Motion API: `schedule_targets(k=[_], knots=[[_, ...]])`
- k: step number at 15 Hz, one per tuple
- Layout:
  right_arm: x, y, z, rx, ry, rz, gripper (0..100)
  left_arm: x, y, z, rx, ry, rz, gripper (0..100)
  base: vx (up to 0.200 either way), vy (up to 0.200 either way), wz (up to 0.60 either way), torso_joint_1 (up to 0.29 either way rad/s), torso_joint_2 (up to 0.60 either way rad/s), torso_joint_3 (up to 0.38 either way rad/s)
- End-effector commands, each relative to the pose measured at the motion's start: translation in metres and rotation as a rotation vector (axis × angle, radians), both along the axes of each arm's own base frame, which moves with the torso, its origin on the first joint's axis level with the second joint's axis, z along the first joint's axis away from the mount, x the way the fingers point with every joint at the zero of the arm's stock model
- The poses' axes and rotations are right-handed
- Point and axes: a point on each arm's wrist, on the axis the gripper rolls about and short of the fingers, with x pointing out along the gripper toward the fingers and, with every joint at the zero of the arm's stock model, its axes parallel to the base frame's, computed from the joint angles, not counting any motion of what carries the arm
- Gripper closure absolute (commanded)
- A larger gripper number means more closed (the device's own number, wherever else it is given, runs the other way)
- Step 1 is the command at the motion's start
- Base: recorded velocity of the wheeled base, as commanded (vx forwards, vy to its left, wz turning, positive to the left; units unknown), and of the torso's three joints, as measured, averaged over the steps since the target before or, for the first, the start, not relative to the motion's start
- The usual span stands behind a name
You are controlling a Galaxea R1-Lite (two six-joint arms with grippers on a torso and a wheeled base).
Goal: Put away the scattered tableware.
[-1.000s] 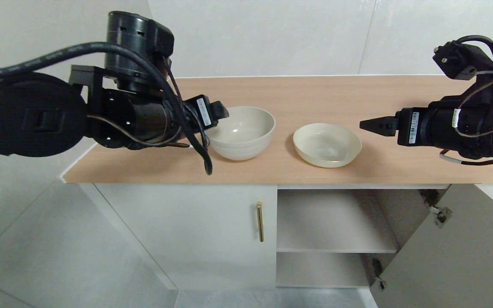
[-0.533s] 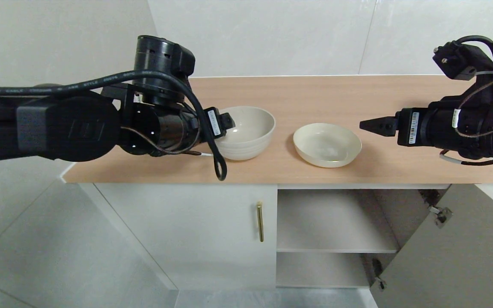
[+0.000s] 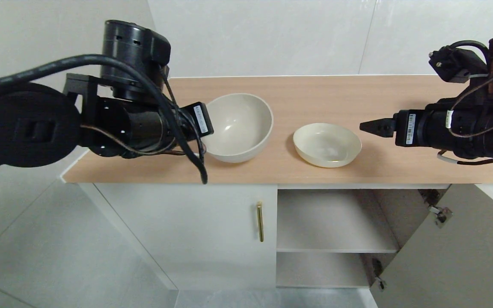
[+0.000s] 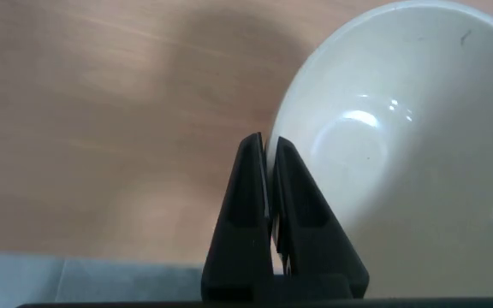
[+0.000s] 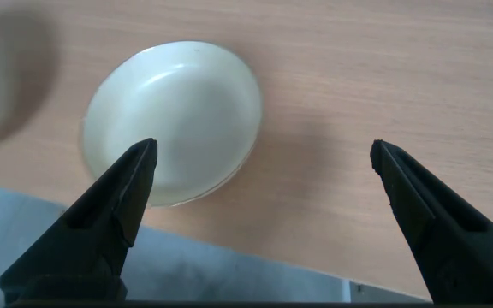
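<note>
L gripper [image 4: 269, 145] is clamped on the rim of the bowl [image 3: 238, 126], fingers nearly together w/ the thin wall pinched between them, grip on the bowl's left side. Bowl is tipped, mouth turned up and toward the robot; can't tell if its base is clear of the counter [image 3: 315, 92]. It sits at the counter's left-middle, over the closed door. Key relation: the open cabinet bay w/ its shelf [image 3: 332, 226] lies below and to the robot's right of the bowl, so the bowl needs to go right, out past the counter edge, then down and in. On that line stand the dish [image 3: 327, 144], flat on the counter just right of the bowl and apart from it, and beyond it the R gripper [image 3: 366, 125], jaws spread wide, holding nothing, tips aimed at the dish from its right side, near but not touching. R arm is nearer both the dish and the open bay; L arm is the far one, so prob. its path crosses the R arm's space unless it drops in front of the counter first.
</note>
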Motion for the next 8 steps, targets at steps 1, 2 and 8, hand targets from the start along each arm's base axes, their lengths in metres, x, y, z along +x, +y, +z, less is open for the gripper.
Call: schedule_targets(k=[1, 2, 8], knots=[[0.007, -0.001, -0.005, -0.007, 0.016, -0.012, 0, -0.021, 0.013, 0.017, -0.022, -0.043, -0.002, 100, 0.000, 0.000, 0.00, 0.000, 0.00, 0.000], [0.012, 0.001, -0.010, -0.014, 0.031, -0.015, 0, -0.029, 0.016, 0.019, -0.019, -0.049, -0.012, 100, 0.000, 0.000, 0.00, 0.000, 0.00, 0.000], [0.052, 0.017, -0.040, -0.058, 0.090, -0.117, 0, -0.046, 0.007, 0.014, 0.004, -0.096, -0.085, 100, 0.000, 0.000, 0.00, 0.000, 0.00, 0.000]])
